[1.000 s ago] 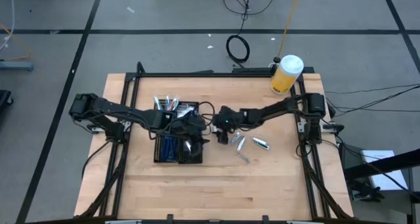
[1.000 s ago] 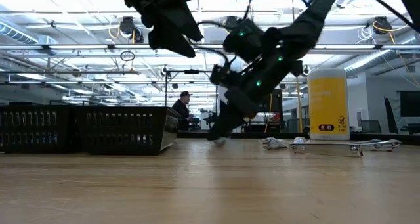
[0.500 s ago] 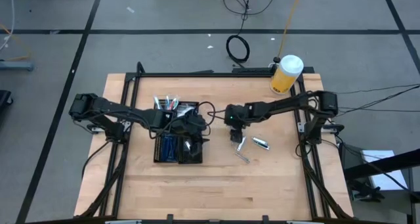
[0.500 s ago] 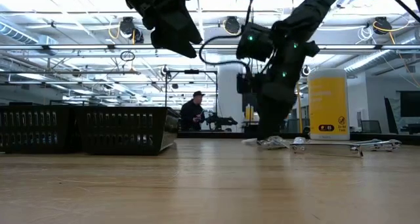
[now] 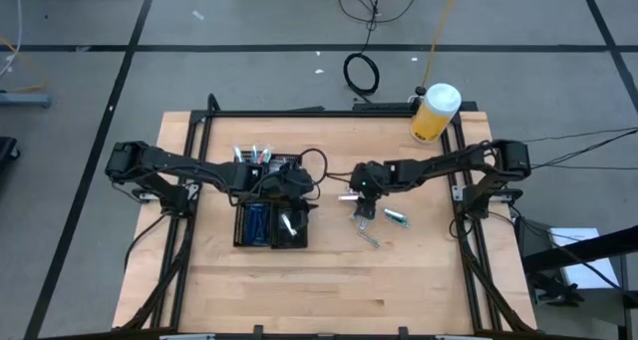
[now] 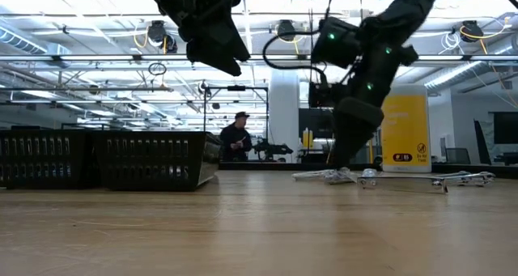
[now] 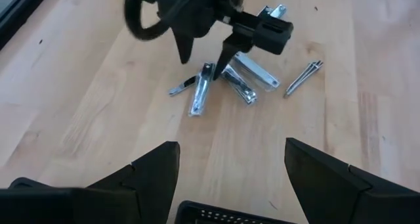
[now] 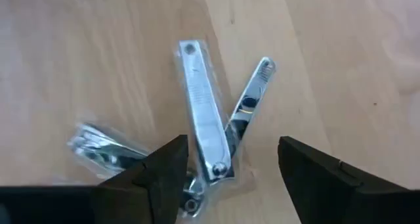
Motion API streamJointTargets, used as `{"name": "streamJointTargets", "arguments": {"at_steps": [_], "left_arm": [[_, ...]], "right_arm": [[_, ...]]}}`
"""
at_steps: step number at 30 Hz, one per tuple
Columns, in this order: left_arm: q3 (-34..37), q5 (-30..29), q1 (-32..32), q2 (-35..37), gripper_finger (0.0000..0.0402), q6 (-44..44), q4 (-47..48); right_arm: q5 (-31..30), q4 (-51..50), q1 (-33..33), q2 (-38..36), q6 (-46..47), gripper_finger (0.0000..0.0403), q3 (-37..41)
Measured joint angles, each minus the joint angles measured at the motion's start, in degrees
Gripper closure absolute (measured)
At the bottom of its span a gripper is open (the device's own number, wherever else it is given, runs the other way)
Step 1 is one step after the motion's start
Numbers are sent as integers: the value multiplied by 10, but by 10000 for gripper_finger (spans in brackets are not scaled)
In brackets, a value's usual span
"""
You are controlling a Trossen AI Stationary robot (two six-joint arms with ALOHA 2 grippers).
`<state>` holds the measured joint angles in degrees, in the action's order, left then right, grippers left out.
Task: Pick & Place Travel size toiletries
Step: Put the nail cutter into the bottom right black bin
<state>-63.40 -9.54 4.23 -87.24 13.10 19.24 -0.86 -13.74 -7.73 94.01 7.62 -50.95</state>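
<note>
1. Right gripper [image 5: 364,208] is held just right of centre in the high view, directly over the loose metal pieces; its fingers [image 8: 164,178] are spread, with nothing pinched, and they straddle a wrapped nail clipper [image 8: 205,119], presumably so that one piece can be closed on.
2. Second clipper [image 8: 248,106] lies touching the wrapped one, crossing it at an angle, and a further silvery piece [image 8: 105,148] lies just beside them; such crowding could cause two to be lifted at once.
3. More loose pieces are seen in the left wrist view, near its upper centre: a clipper [image 7: 201,90], a packet [image 7: 254,69] and tweezers [image 7: 302,76], all apart from the tray.
4. Left gripper [image 7: 230,178] is held over the black tray [image 5: 240,230], left of centre in the high view, fingers spread and empty, apparently waiting.
5. Tray already holds blue pieces [image 5: 257,220] in a lower compartment and thin sticks [image 5: 251,156] at its upper edge.
6. Yellow jar [image 5: 435,113] stands at the table's upper right, well apart.
</note>
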Motion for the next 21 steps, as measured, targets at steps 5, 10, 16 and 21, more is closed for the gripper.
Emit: {"name": "streamJointTargets", "arguments": {"at_steps": [5,10,16,21], "left_arm": [[0,0,-1,0,130,0,0],[0,-3,-1,0,130,0,-4],[0,-11,-1,0,130,6,-8],[0,-11,-1,0,130,10,-11]], "right_arm": [[26,107,-4,-1,6,181,55],[26,184,-5,-1,7,181,93],[25,213,-6,20,1,182,104],[35,209,-6,33,9,208,104]]}}
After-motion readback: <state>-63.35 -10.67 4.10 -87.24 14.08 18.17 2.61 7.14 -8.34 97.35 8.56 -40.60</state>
